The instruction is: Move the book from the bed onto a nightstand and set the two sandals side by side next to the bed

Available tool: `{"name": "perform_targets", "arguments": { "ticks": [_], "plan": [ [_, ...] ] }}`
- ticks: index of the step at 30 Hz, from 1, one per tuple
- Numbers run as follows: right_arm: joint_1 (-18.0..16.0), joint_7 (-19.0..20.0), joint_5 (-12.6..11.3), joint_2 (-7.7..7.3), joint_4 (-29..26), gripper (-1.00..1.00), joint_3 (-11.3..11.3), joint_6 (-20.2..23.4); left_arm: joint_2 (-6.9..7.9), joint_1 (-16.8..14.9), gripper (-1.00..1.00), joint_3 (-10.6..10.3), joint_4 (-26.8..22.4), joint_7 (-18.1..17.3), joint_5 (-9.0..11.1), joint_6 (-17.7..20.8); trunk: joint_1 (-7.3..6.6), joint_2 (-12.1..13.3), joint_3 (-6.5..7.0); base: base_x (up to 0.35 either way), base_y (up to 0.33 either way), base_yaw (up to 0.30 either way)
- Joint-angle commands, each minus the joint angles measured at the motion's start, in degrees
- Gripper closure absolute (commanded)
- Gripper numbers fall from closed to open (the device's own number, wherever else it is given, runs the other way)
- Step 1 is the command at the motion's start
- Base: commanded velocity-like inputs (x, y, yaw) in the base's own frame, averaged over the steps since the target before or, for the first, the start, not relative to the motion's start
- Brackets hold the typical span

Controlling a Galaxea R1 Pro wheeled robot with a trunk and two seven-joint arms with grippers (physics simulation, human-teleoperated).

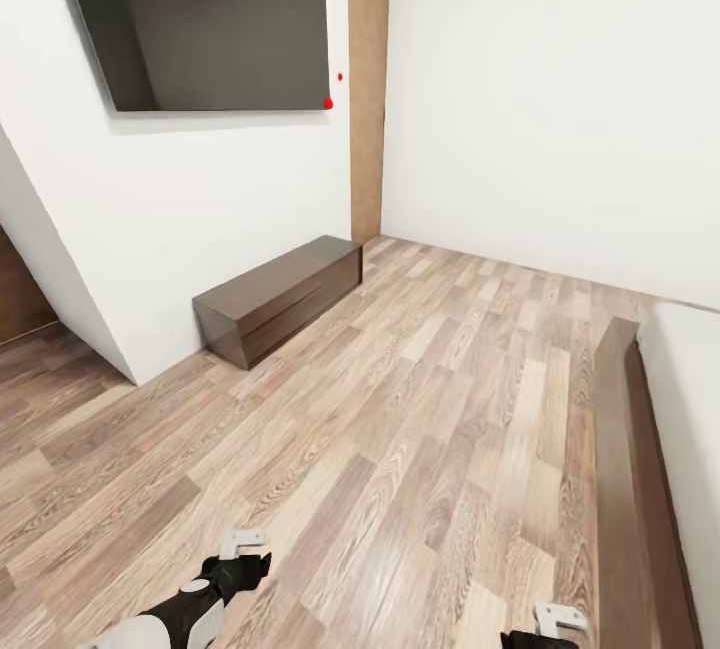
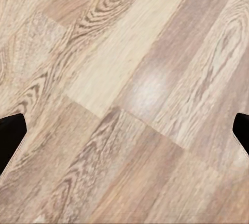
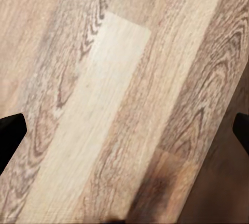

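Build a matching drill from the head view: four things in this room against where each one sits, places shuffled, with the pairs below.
Things
1. television
2. low dark cabinet
3. bed
4. brown door

Places
A. right edge of the view
B. in the far corner
C. mounted high on the left wall
D. on the floor against the left wall

Pairs: 1-C, 2-D, 3-A, 4-B

The bed (image 1: 648,489) runs off the right edge, just frame and a strip of mattress in sight. The right gripper (image 1: 548,629) is clipped by the bottom edge. The screen (image 1: 200,19) loses its top. Fingertips (image 2: 10,136) barely poke in at the sides.
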Motion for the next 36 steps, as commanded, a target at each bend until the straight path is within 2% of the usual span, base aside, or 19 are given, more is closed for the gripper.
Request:
{"name": "perform_targets", "arguments": {
  "ticks": [1,13,25,36],
  "plan": [
    [-0.1,0.1,0.6,0.06,0.1,-1.00,-0.5,-0.2,0.02,0.0,-1.00,0.5,0.0,-0.2,-0.4,-0.2,0.03,0.0,-0.05,0.333,0.000,-0.016],
    [0.0,0.1,0.7,0.15,0.1,-1.00,-0.5,-0.2,0.02,0.0,-1.00,0.5,0.0,-0.2,-0.4,-0.2,0.03,0.0,-0.05,0.334,0.000,-0.190],
    [0.0,0.1,0.6,0.18,0.1,-1.00,-0.5,-0.2,0.03,0.0,-1.00,0.5,0.0,-0.3,-0.4,-0.2,0.03,0.0,-0.05,0.334,0.000,-0.046],
    [0.0,0.1,0.6,0.15,0.1,-1.00,-0.4,-0.2,0.10,0.0,-1.00,0.5,0.0,-0.3,-0.4,-0.1,0.03,0.0,-0.05,0.334,0.000,-0.249]
  ]
}}
